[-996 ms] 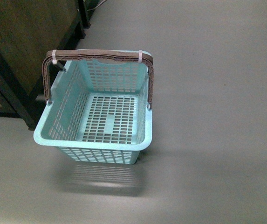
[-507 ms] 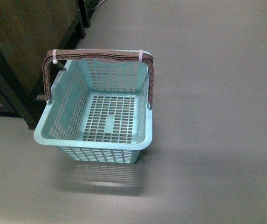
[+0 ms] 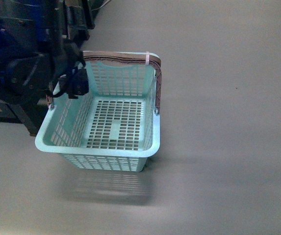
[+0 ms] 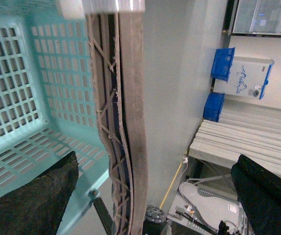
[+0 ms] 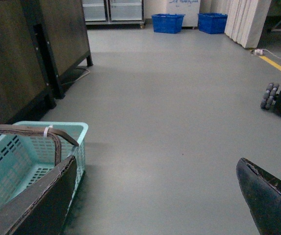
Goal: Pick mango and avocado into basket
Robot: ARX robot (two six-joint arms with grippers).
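Front view: shows basket (image 3: pixel 96 152) standing on grey floor (image 3: pixel 228 122), left arm (image 3: pixel 22 73) above its far left corner.
Left wrist view: shows left gripper (image 4: pixel 156 156) spread wide, holding nothing, over brown handle (image 4: pixel 130 122) and slotted basket wall.
Right wrist view: shows right gripper (image 5: pixel 157 159) spread wide, holding nothing, basket near dark cabinet (image 5: pixel 12 49).

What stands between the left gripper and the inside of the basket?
The brown handle: the left gripper hangs open over the far-left corner of the basket, and the tied brown handles sit toward the far rim.
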